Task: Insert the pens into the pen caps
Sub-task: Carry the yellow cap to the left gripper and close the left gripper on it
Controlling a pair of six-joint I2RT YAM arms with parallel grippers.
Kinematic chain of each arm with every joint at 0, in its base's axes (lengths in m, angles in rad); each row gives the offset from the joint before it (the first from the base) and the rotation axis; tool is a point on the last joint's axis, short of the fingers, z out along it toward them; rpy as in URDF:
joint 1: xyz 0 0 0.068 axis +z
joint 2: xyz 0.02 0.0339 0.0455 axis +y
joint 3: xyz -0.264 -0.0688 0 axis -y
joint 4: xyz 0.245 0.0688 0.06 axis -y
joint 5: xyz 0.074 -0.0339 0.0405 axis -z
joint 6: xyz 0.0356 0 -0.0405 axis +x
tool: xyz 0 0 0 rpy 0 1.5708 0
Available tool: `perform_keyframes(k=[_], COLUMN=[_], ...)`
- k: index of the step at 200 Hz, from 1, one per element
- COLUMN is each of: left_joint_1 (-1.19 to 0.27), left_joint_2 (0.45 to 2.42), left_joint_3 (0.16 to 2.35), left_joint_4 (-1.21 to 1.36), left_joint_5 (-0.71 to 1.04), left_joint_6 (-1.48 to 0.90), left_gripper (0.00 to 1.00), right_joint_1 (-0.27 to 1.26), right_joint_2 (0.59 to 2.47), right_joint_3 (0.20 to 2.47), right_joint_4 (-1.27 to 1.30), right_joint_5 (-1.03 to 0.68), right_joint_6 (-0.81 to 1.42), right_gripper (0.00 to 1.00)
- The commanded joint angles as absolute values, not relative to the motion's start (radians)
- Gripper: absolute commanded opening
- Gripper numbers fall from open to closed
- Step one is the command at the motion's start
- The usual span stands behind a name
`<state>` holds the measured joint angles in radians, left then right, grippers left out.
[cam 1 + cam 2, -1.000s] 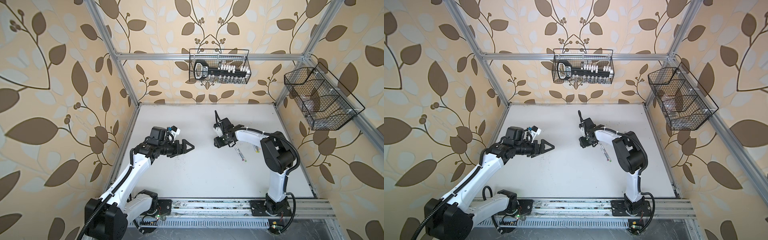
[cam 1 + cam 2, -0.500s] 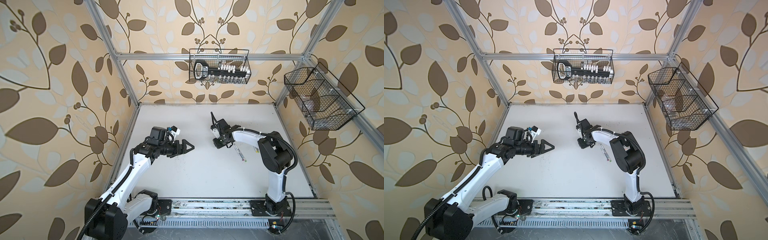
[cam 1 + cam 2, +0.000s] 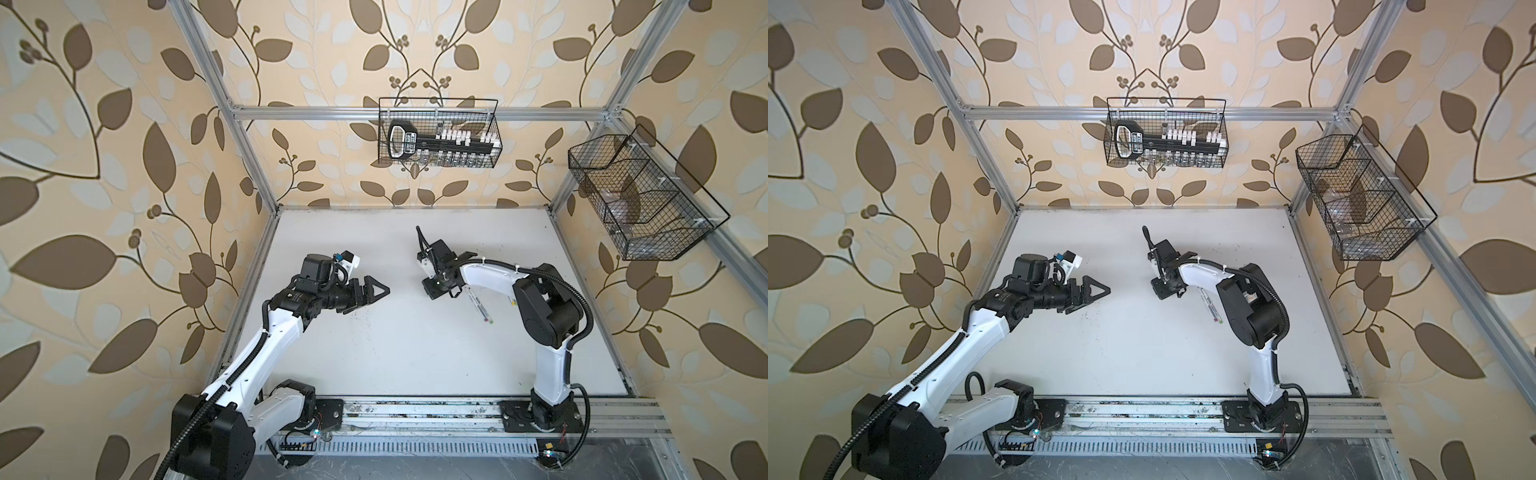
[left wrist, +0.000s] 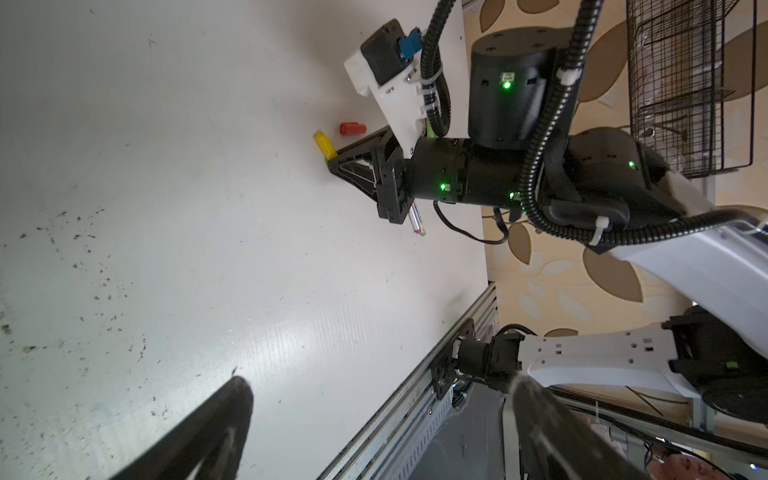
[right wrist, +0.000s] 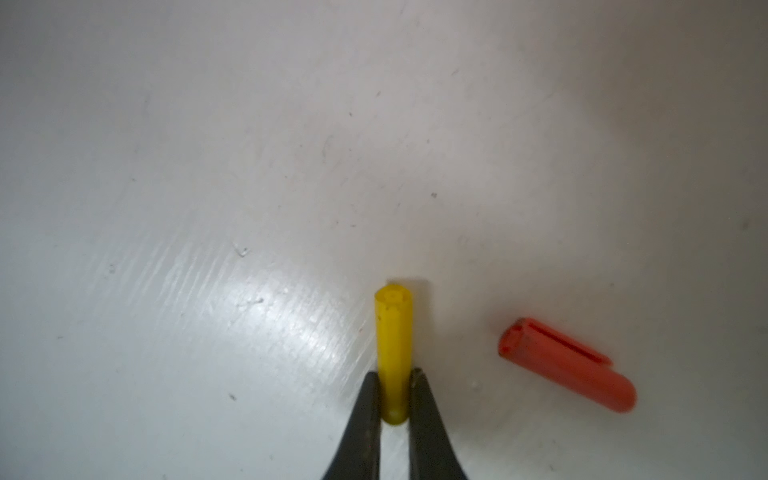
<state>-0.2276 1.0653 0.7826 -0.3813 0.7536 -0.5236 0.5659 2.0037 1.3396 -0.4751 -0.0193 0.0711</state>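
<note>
Item in hand: yellow pen cap (image 5: 393, 332). I am pinching it near one end with the right jaws, clenched on both its sides. It is sitting at or just off the counter (image 5: 208, 166); I cannot tell which.
Reason for grip: I am leaving most of the cap sticking out past the tips, so, as I judge it, the far end is free to take a pen.
Neighbouring item: red pen cap (image 5: 569, 365), lying loose on its side just beside the yellow one, not touching.
Stock: pens (image 3: 480, 305), lying together on the counter beneath the right forearm, near the caps and within easy reach.
Left jaws: released, spread wide, grasping nothing, hovering well apart from the caps. They are waiting, I judge, to take the yellow cap from the right jaws.
Step in hand: I am securing the cap; no pen is meeting it yet.
</note>
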Motion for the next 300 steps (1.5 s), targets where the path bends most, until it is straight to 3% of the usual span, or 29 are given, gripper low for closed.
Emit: perform_keyframes(k=[1,79,137,300], left_joint_1=[-0.227,-0.265,-0.289,-0.339], left_joint_2=[1.087,1.171,1.201,1.205], left_joint_3=[0.763,0.720,0.718,0.719], left_joint_4=[-0.264,-0.098,0.007,0.089], left_joint_5=[0.784,0.787,0.810,0.852], left_joint_6=[-0.572,-0.631,-0.666,-0.673], left_gripper=[0.99,0.98,0.91,0.22], right_joint_1=[0.583,0.653,0.739,0.781], right_joint_2=[1.944,1.734,1.535,1.425], right_joint_3=[1.306,1.134,1.001,0.955], right_joint_4=[-0.467,-0.328,-0.109,0.012], right_joint_5=[-0.040,-0.118,-0.232,-0.408], right_joint_6=[0.076,0.134,0.229,0.367], right_gripper=[0.10,0.09,0.09,0.08])
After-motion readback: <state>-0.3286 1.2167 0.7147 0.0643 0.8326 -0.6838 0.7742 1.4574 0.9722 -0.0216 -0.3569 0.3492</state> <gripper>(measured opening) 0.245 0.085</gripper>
